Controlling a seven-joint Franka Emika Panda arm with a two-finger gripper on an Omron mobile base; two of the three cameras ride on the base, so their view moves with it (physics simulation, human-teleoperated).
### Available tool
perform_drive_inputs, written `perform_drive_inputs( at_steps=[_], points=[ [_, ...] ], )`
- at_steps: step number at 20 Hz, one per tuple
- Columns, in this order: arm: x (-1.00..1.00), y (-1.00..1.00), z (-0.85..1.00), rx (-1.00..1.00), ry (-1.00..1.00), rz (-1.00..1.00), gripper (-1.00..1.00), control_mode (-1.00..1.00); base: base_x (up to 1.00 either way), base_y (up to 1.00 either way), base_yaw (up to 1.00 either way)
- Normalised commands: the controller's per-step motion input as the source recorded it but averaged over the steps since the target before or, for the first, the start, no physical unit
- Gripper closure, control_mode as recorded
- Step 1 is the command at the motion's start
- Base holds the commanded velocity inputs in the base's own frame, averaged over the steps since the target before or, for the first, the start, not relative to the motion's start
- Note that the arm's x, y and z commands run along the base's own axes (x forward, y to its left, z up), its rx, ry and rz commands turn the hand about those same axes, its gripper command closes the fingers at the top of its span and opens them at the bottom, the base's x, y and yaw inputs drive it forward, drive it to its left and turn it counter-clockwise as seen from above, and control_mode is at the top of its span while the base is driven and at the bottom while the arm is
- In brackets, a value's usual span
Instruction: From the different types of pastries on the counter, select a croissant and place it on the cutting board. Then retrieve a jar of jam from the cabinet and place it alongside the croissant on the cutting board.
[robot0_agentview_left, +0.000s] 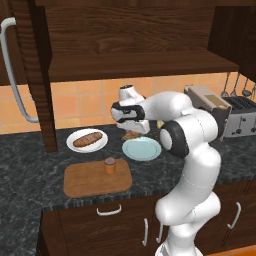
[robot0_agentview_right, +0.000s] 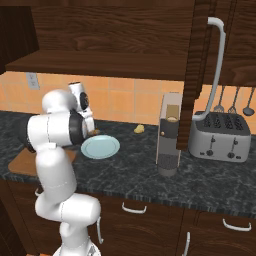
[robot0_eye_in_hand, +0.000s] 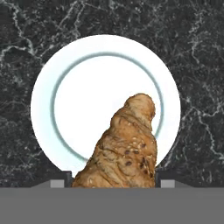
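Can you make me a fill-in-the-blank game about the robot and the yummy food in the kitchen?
1. The gripper is shut on the ____.
2. The jar of jam stands on the ____.
3. The long brown loaf lies on a ____ plate.
4. Under the lifted pastry sits a round pale-blue ____.

Missing words: croissant; cutting board; white; plate.
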Motion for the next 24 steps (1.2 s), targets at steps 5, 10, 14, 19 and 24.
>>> perform_drive_inputs(
  at_steps=[5,10,14,19,24],
  points=[
    [-0.09,0.68,0.93,-0.02,-0.28,0.00,1.00,-1.00,0.00,0.00,0.00],
    [-0.70,0.61,0.24,0.00,-0.23,0.00,1.00,-1.00,0.00,0.00,0.00],
    [-0.82,0.71,0.16,0.02,-0.16,0.00,1.00,-1.00,0.00,0.00,0.00],
    [-0.83,0.68,0.57,0.11,-0.05,-0.01,1.00,-1.00,0.00,0.00,0.00],
    [-0.60,0.72,0.57,0.14,0.01,0.00,1.00,-1.00,0.00,0.00,0.00]
  ],
)
